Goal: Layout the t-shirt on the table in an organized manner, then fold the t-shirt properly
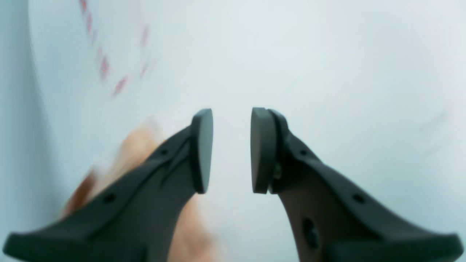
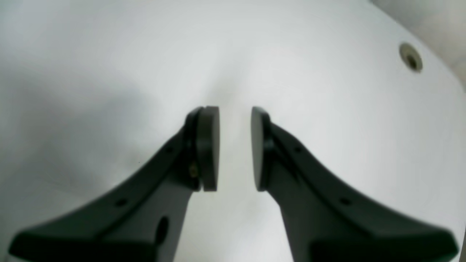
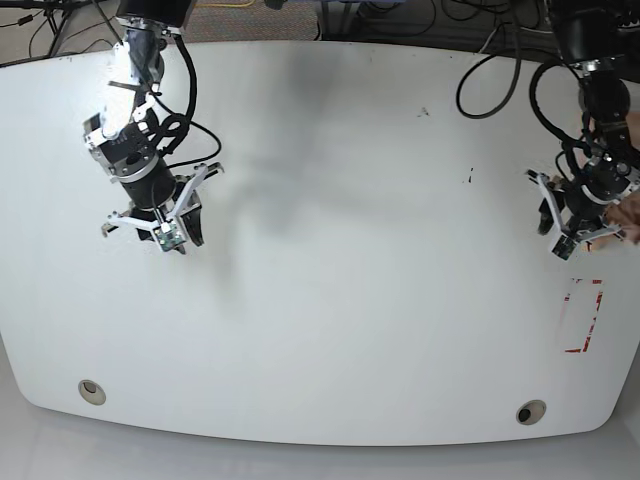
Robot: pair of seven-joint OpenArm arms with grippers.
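Only a small bunched part of the peach t-shirt shows, at the right edge of the white table. In the left wrist view the t-shirt is a blurred patch behind one finger. My left gripper hangs just left of that fabric. Its jaws stand open with nothing between them. My right gripper hovers over the bare left part of the table, far from the shirt. It is open too, with only tabletop in the gap.
A red dashed rectangle is marked on the table below the left gripper and also shows in the wrist view. Round grommet holes sit near the front corners; two grommet holes show. Cables hang at the back.
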